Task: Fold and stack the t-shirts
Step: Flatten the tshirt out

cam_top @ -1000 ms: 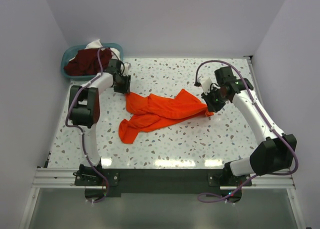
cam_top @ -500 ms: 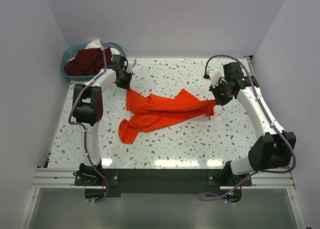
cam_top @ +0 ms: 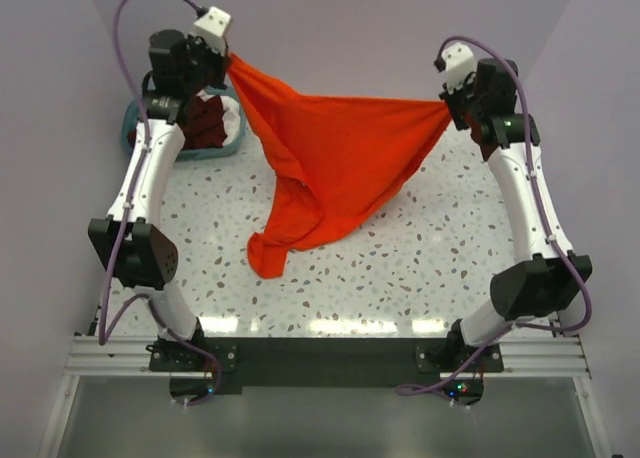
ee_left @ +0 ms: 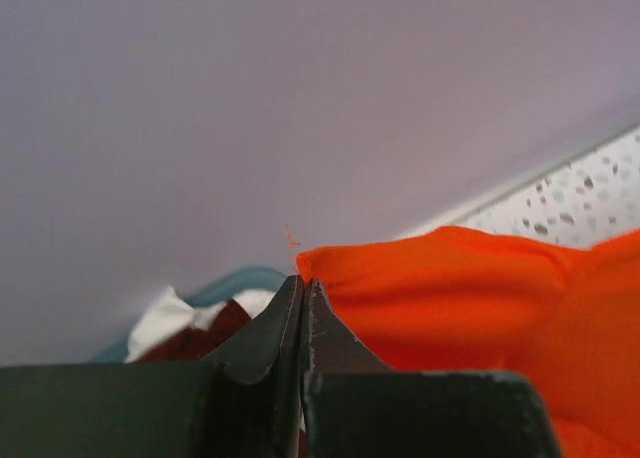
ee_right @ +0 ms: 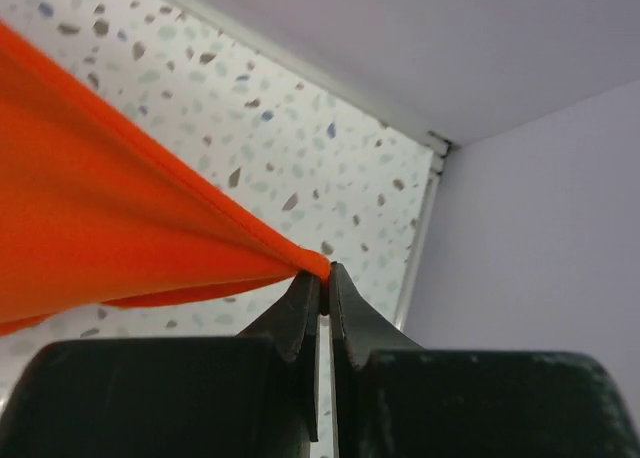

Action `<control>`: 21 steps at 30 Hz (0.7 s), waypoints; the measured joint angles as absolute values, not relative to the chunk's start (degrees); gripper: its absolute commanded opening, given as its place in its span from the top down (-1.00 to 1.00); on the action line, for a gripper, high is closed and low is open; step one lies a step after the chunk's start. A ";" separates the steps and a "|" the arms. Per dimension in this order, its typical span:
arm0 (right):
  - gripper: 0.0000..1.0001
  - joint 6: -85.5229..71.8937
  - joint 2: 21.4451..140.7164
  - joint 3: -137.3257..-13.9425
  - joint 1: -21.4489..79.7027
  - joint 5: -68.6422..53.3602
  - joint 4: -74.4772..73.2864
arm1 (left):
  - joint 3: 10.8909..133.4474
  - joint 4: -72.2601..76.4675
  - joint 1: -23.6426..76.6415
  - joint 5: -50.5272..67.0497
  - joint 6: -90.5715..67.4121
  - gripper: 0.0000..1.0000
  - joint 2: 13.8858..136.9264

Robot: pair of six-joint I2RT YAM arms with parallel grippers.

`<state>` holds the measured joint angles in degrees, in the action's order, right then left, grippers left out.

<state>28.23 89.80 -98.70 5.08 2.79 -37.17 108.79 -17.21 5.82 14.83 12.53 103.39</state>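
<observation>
Where the orange-red t-shirt [cam_top: 340, 168] lay crumpled on the speckled table [cam_top: 450, 268] a second ago, it now hangs stretched between two raised arms, its lowest end at or near the surface. That likely readies it for laying flat. The left gripper [cam_top: 225, 63] and right gripper [cam_top: 448, 103] each pinch one upper corner, jaws clamped almost together on cloth.

Orange-red t-shirt [cam_top: 335, 163], speckled white table [cam_top: 440, 268]

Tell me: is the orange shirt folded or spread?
Spread, not folded: the shirt hangs stretched between the left pincer and the right pincer, its lower end bunched.
</observation>
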 measured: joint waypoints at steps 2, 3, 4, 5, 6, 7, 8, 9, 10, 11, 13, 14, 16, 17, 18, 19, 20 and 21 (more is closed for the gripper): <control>1.00 28.32 91.05 -103.46 4.60 4.32 -34.85 | 111.50 -13.23 3.75 16.40 11.42 1.00 102.39; 1.00 28.38 91.59 -105.80 4.32 5.19 -33.61 | 112.40 -11.42 2.70 16.99 10.85 1.00 102.00; 1.00 28.51 91.90 -107.74 4.10 5.69 -32.14 | 112.95 -9.69 1.72 17.72 10.04 1.00 101.60; 1.00 28.60 92.09 -109.69 3.99 6.52 -31.18 | 113.12 -8.01 0.84 18.31 9.61 1.00 101.21; 1.00 28.80 92.18 -111.57 3.77 6.96 -30.22 | 113.14 -6.39 0.14 18.90 9.15 1.00 100.82; 1.00 29.04 92.23 -113.25 3.70 7.29 -29.15 | 113.14 -5.17 -0.38 19.33 8.67 1.00 100.55; 1.00 29.26 92.14 -114.58 3.70 7.73 -28.03 | 113.14 -3.81 -0.78 19.97 8.19 1.00 100.29; 1.00 29.56 91.94 -115.68 3.73 7.97 -26.98 | 113.14 -2.76 -1.02 20.53 7.86 1.00 99.96; 1.00 29.91 91.55 -116.22 3.73 8.05 -25.89 | 113.12 -1.87 -1.13 20.99 7.46 1.00 99.59; 1.00 30.15 91.11 -116.44 3.73 8.10 -25.23 | 112.95 -0.95 -1.17 21.39 7.01 1.00 99.11; 1.00 30.92 89.93 -116.46 3.73 8.29 -24.49 | 111.74 0.67 -1.17 22.26 6.48 1.00 97.41; 1.00 31.22 89.41 -116.46 3.73 8.43 -24.23 | 110.80 1.23 -1.17 22.61 6.22 1.00 96.16; 1.00 31.88 88.29 -116.22 3.73 8.56 -23.46 | 109.49 2.52 -1.17 22.92 5.65 1.00 93.80; 1.00 32.12 87.66 -115.92 3.73 8.71 -23.03 | 108.84 3.22 -1.17 22.94 5.54 1.00 92.55; 1.00 32.27 86.89 -115.57 3.73 9.08 -22.70 | 108.22 3.88 -1.19 22.94 5.52 1.00 91.26; 1.00 32.38 86.04 -115.00 3.73 9.47 -22.26 | 107.24 4.67 -1.19 22.92 5.54 1.00 89.80; 1.00 32.42 85.21 -114.61 3.73 9.74 -22.13 | 106.13 5.21 -1.19 22.92 5.61 1.00 88.20; 1.00 32.45 84.49 -114.32 3.73 9.96 -21.91 | 105.03 5.50 -1.19 22.92 5.63 1.00 86.54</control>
<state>32.45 84.49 -114.32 3.73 9.96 -21.91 105.03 5.50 -1.19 22.92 5.63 86.54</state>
